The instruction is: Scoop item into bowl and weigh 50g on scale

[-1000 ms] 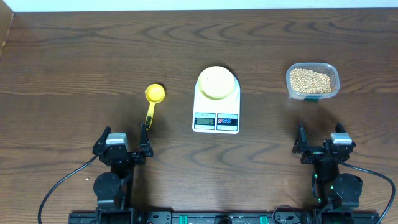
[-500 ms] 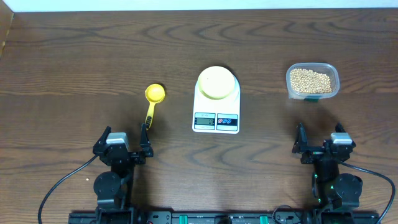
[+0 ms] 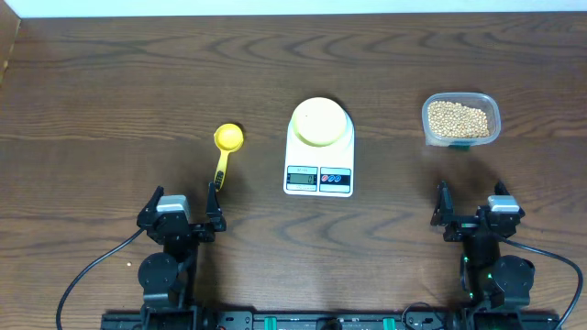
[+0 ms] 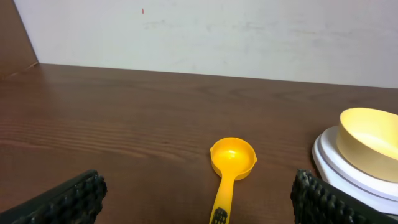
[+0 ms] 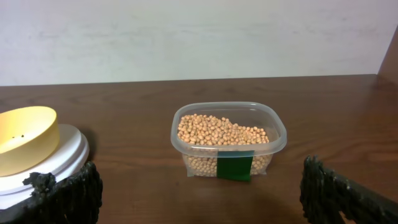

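Nothing of the task looks done yet: the beans (image 3: 458, 119) lie heaped in the clear tub (image 3: 492, 104), the bowl (image 3: 320, 121) sits seemingly empty on the scale (image 3: 318, 180), and the yellow scoop (image 3: 227, 142) lies on the tabletop (image 3: 110, 92). The left pincer (image 3: 181, 206) and right pincer (image 3: 471, 209) stand wide, holding nothing.

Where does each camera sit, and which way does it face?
Overhead: above the table, looking straight down; both arms, left tool and right tool open.
Left wrist: low on left arm, faces the wall over the scoop; own fingertips show.
Right wrist: low on right arm, faces the tub of beans; own fingertips show.
Shared: both wrist views see the bowl on the scale.
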